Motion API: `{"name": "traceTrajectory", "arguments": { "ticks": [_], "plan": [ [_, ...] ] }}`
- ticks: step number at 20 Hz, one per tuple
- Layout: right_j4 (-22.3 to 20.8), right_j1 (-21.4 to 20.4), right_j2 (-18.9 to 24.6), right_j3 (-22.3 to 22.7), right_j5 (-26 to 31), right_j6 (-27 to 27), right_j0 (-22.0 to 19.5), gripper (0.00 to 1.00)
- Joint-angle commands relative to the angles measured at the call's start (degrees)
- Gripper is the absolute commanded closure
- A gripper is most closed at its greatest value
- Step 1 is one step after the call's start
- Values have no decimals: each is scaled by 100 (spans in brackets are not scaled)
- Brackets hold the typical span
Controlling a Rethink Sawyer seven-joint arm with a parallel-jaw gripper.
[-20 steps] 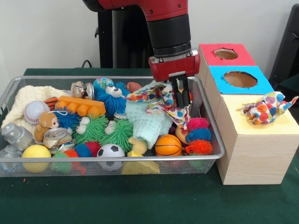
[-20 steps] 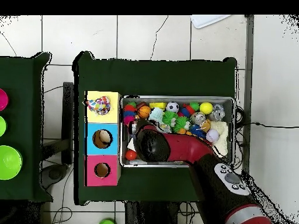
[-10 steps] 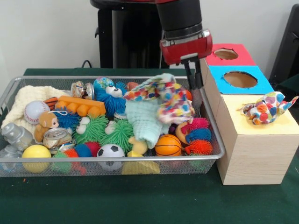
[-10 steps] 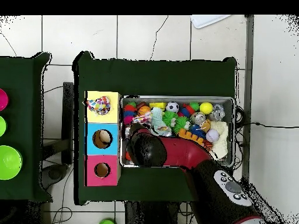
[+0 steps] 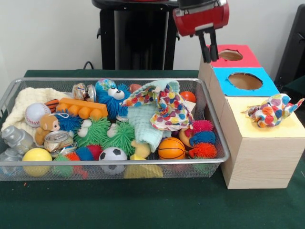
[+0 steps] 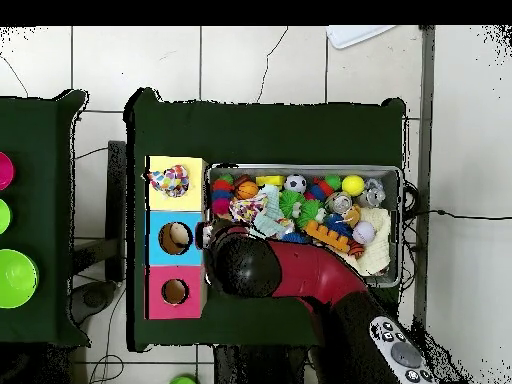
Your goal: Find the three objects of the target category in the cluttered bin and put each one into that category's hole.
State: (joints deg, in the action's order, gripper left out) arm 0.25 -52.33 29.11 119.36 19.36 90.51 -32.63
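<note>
Down in the bin [image 5: 9, 93], the spotty cloth [image 5: 164, 102] lay loose. Up high, the gripper [image 5: 208, 45] held nothing, its fingers close together. It probably needed to go down and grab that cloth.

gripper [image 5: 208, 46] risen empty, spotted cloth [image 5: 164, 102] dropped back

The gripper [image 5: 208, 51] hangs high on the arm [image 6: 300, 277], jaws together and empty.
</note>
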Motion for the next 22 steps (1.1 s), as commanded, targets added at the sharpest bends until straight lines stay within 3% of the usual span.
{"name": "traceTrajectory", "arguments": {
  "ticks": [1, 5, 11, 12, 18, 22],
  "plan": [
    [582, -592, 272, 246, 1027, 831, 92, 100],
    [603, -596, 80, 110, 1134, 836, 242, 100],
    [215, -345, -422, -301, 733, 900, 672, 100],
    [178, -311, -445, -343, 908, 825, 694, 100],
    [177, -230, -694, -453, 719, 834, 854, 100],
    [-189, -48, -1035, -722, 844, 650, 1012, 100]
  ]
}}
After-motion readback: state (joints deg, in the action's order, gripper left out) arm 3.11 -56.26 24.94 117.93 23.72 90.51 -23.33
